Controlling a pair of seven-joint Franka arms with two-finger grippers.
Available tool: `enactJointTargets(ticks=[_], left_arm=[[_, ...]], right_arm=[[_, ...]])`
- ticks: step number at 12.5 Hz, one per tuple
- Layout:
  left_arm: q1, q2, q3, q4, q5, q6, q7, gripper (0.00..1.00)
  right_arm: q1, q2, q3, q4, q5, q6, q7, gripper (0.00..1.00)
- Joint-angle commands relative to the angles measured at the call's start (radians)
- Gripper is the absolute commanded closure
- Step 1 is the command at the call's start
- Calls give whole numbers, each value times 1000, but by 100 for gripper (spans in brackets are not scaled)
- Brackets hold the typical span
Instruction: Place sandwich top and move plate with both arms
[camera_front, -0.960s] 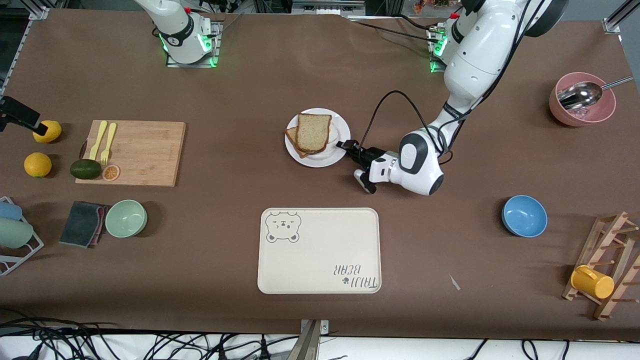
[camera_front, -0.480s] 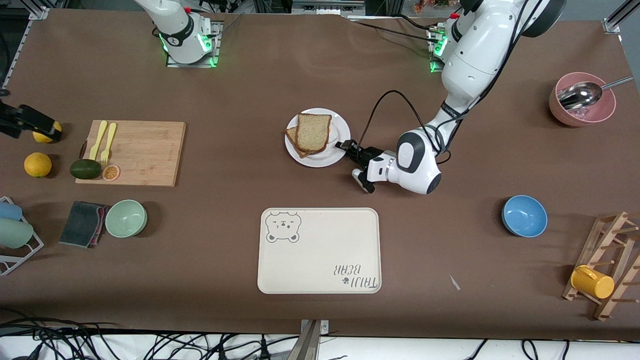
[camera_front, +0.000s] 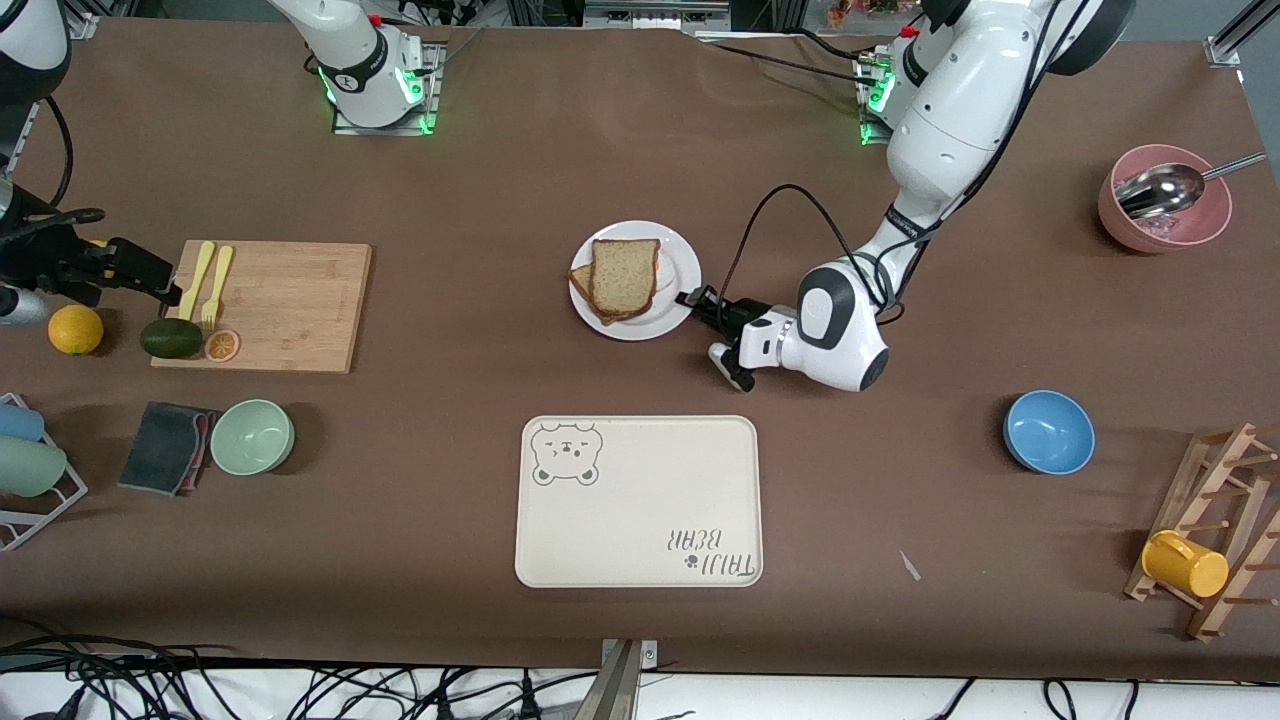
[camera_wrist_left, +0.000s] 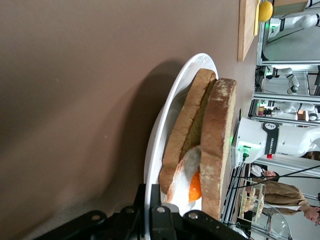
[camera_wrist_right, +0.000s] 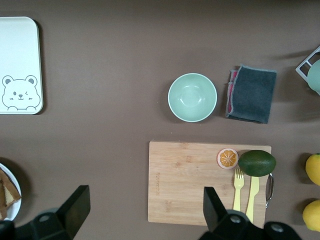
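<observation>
Clamping my left gripper (camera_front: 690, 298) tight on the plate (camera_front: 680, 262) rim, sandwich top (camera_front: 624, 277) lying on the egg slice, right gripper (camera_front: 160, 287) spread wide above the cutting board (camera_front: 290, 305).

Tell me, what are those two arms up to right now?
Left gripper shut on the plate rim, sandwich top already on. Right gripper open, over the cutting board. Nothing between plate and tray.
</observation>
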Motion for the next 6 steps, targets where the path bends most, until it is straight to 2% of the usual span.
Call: enactJointTargets(ticks=[1,3,6], left_arm=[[48,-33,0,38,-45,-56,-46,100],[63,-32,0,90,-45,-56,-97,100],[68,-3,5,191,-58,-51,-189,100]], right_arm=[[-5,-10,1,9,11,-19,-7,0],[-5,-19,1,-5,11,0,-6,0],[-5,-123,3,-170,12,127,-9,0]])
